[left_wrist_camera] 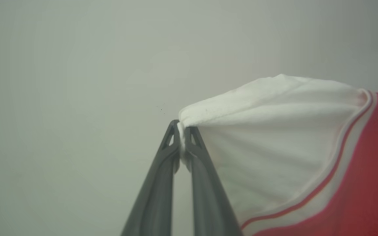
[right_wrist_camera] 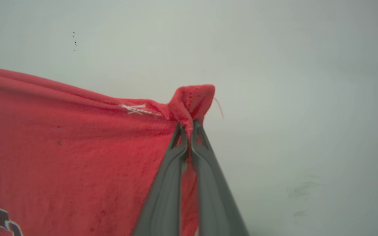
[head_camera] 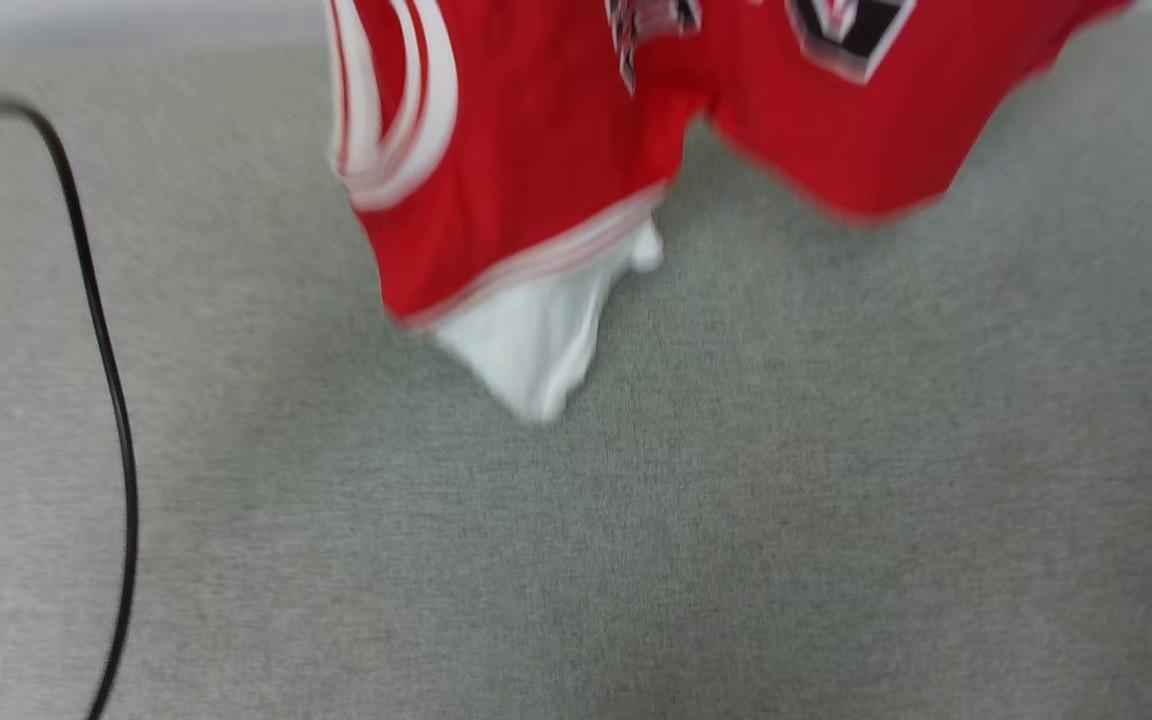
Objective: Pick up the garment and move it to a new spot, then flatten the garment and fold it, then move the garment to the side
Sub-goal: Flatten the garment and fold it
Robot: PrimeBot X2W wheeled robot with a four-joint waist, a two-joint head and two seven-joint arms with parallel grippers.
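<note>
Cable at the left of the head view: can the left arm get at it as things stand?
Probably not yet. The left gripper is shut on the shirt at its white sleeve, holding it up; it would have to let go first. Nothing lies over the cable itself.

Clamped: left pincer (left_wrist_camera: 182, 130), right pincer (right_wrist_camera: 189, 128)

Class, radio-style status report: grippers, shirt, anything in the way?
Left gripper shut on shirt, white sleeve edge. Right gripper shut on its red corner. Shirt held up over grey surface. Black cable off left, apart from shirt.
</note>
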